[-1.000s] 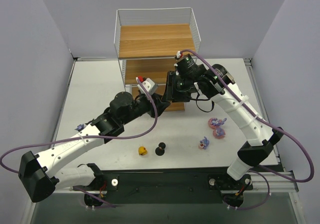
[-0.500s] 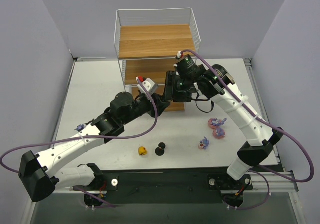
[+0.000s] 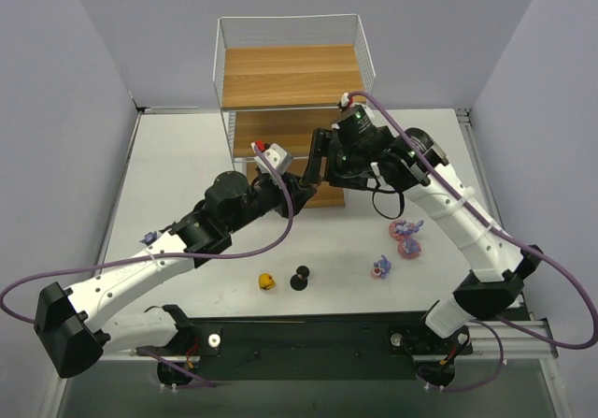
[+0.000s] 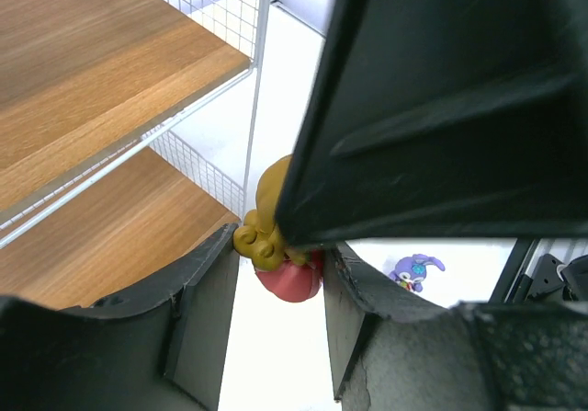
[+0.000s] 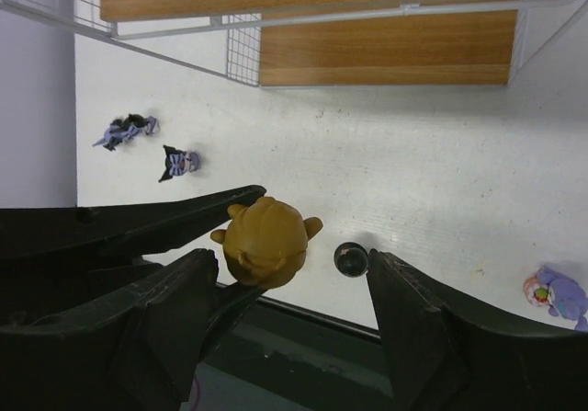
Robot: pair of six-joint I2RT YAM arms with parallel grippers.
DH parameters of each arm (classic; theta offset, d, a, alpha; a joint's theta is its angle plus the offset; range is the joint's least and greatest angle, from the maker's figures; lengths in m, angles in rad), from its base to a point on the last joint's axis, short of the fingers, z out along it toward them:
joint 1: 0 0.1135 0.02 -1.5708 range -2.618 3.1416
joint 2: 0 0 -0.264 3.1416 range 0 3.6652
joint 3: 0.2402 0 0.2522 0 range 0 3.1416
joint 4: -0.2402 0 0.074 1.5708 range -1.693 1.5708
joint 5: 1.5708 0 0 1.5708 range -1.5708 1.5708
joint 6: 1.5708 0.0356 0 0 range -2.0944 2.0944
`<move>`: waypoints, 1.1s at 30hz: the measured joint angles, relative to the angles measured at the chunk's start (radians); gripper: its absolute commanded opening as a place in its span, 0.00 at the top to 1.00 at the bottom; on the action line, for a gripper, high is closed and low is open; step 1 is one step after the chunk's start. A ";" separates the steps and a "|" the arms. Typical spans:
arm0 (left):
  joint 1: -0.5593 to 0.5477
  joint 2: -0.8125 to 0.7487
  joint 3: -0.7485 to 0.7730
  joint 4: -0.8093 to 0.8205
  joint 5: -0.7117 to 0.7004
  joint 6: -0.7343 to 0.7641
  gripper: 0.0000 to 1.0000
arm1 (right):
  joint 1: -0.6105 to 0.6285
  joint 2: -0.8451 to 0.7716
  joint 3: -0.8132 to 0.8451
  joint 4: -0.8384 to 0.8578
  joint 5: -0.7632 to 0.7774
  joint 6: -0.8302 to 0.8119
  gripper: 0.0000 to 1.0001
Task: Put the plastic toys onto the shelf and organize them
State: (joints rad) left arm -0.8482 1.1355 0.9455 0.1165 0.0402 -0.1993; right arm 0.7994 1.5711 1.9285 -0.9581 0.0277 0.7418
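Note:
My left gripper (image 4: 276, 256) is shut on an olive-yellow big-headed doll (image 4: 268, 211) with a pink base, held in the air in front of the shelf (image 3: 290, 74). My right gripper (image 5: 294, 287) is open, its fingers either side of the same doll (image 5: 266, 239) without touching it. In the top view the two grippers meet, left gripper (image 3: 301, 187) and right gripper (image 3: 320, 163), at the shelf's lower front. On the table lie a yellow doll (image 3: 267, 281), a black doll (image 3: 300, 278) and three purple-pink bunnies (image 3: 407, 246).
One dark blue figure (image 3: 148, 238) lies by the left arm. Two dark blue figures (image 5: 124, 131) show in the right wrist view. The shelf's boards (image 4: 92, 52) show no toys. The table's black front edge (image 3: 308, 329) runs near the dolls.
The right arm's wrist and elbow have shifted slightly right, with its gripper still at the left gripper. The left arm and the toys on the table have not moved.

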 measured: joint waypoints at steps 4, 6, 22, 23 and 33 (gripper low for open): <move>0.000 -0.008 0.000 -0.001 -0.010 -0.004 1.00 | -0.002 -0.060 -0.013 0.041 0.030 0.008 0.32; 0.000 -0.015 0.000 -0.002 -0.014 -0.007 1.00 | -0.008 -0.098 -0.019 0.059 0.045 0.013 0.32; 0.075 0.027 0.274 0.000 0.005 -0.073 1.00 | -0.088 -0.382 -0.275 0.180 0.166 0.031 0.32; 0.083 0.045 0.309 0.008 0.013 -0.077 1.00 | -0.093 -0.399 -0.307 0.183 0.167 0.031 0.32; 0.108 0.303 0.612 0.090 0.092 -0.093 1.00 | -0.119 -0.525 -0.571 0.194 0.173 0.003 0.32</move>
State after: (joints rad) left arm -0.7399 1.4387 1.5570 0.2070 0.1322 -0.2924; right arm 0.6800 1.0458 1.3571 -0.7643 0.2008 0.7452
